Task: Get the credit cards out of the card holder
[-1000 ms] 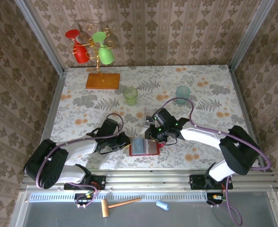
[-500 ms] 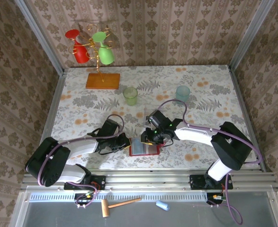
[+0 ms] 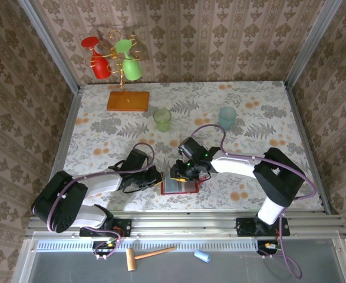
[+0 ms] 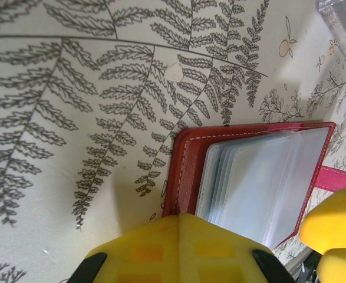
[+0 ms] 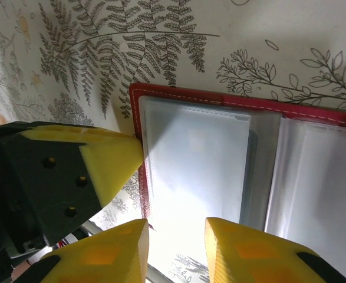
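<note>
The right gripper [image 5: 175, 230] has moved in over the left page of the small flat red fold-open card holder [image 5: 178, 95]. Its jaws are a little apart and hold nothing. The left gripper [image 5: 117, 159] is closed on the holder's left edge. The credit cards are probably still inside, so I judge that pulling them out comes next.

No text, label, brand mark or number could be read in any of the views. The open red card holder [image 4: 184, 177] had clear plastic sleeves whose faces were pale and blank-looking, with no legible print on them.
</note>
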`<state>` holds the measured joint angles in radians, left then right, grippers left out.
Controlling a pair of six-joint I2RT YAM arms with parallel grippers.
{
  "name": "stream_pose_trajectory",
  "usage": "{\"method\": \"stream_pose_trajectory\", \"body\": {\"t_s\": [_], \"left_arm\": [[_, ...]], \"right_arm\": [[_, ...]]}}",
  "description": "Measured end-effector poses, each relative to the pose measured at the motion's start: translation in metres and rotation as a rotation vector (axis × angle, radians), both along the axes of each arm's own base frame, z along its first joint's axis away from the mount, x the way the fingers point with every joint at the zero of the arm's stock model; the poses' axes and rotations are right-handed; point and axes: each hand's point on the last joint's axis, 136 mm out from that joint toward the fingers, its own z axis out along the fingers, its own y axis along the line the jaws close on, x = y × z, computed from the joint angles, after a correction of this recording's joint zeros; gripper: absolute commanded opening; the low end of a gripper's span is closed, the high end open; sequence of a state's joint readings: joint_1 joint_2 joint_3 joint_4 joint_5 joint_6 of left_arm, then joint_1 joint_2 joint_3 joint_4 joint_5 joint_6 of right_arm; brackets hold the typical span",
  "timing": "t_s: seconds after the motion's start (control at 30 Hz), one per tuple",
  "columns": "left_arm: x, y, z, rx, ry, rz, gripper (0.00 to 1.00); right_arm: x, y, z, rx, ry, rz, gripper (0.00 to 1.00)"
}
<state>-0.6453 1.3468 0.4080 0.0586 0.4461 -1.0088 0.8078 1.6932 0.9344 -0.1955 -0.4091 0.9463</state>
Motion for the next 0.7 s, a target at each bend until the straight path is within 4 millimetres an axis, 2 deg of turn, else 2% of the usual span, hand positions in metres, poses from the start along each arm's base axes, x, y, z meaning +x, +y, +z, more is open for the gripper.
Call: {"method": "stream_pose_trajectory", "body": {"t_s": [0.33,0.7], "left_arm": [[0.001,0.001,0.0,-0.002,0.001,0.004,0.07],[0.002,-0.001,0.0,-0.008,-0.001,0.002,0.07]], "right_arm": [[-0.002,0.002,-0.012,-0.009,0.026,0.01,0.33],[-0.002,0.004,-0.015,-0.015,0.033,0.013,0.35]]}}
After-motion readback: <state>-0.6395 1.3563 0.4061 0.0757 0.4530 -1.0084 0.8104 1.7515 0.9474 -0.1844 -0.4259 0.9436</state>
